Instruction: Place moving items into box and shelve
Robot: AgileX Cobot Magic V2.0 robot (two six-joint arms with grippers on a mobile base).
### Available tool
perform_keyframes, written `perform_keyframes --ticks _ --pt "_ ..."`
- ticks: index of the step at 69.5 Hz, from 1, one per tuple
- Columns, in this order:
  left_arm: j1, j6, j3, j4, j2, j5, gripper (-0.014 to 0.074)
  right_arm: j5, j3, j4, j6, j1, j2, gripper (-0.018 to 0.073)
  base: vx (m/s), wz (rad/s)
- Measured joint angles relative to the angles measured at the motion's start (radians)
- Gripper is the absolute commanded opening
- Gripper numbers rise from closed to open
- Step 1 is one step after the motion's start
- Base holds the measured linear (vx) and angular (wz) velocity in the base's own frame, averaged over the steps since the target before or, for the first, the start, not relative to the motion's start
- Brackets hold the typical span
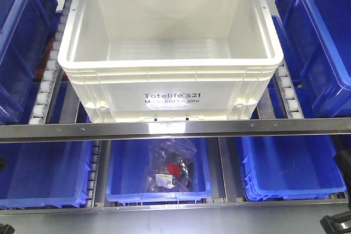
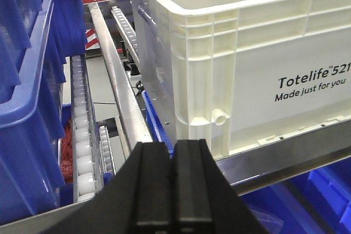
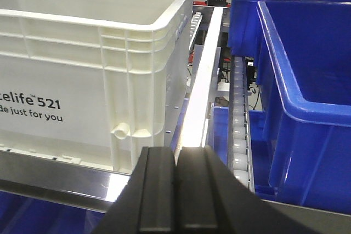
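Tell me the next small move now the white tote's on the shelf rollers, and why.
Probably ease both arms straight back. The white tote sits on the roller lane behind the metal rail, and the left claw and right claw are shut, holding nothing, just before its corners.

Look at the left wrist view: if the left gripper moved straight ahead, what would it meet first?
Probably the shelf's metal rail, then the white box's near corner; depth is unclear. The left gripper is shut.

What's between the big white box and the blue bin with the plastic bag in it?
A shiny metal shelf rail crosses between the white box above and the blue bin holding the clear bag below, seen in the front-facing view.
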Motion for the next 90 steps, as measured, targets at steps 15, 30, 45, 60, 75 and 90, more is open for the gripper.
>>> perform_keyframes --ticks 15,30,45,60,75,90 --pt "0.0 0.0 0.0 0.0 0.0 0.0 -0.0007 0.0 0.0 0.0 0.0 0.0 0.0 -0.0008 0.0 0.0" --pt "0.0 0.0 0.0 0.0 0.0 0.0 -0.0007 0.0 0.0 0.0 0.0 0.0 0.0 -0.0008 0.0 0.0" --pt "0.0 0.0 0.0 0.0 0.0 0.0 -0.0007 0.0 0.0 0.0 0.0 0.0 0.0 -0.0008 0.0 0.0" --pt "0.0 0.0 0.0 0.0 0.0 0.0 -0.0007 0.001 0.0 0.0 0.0 -0.005 0.0 -0.0008 0.0 0.0" --pt "0.068 0.0 0.0 0.0 0.0 0.0 -0.0007 0.001 0.0 0.0 0.0 -0.132 0.0 -0.0008 0.0 0.0" --pt "0.13 0.0 0.0 0.0 0.0 0.0 -0.0007 0.001 0.0 0.0 0.0 -0.167 0.0 -0.0008 0.0 0.0"
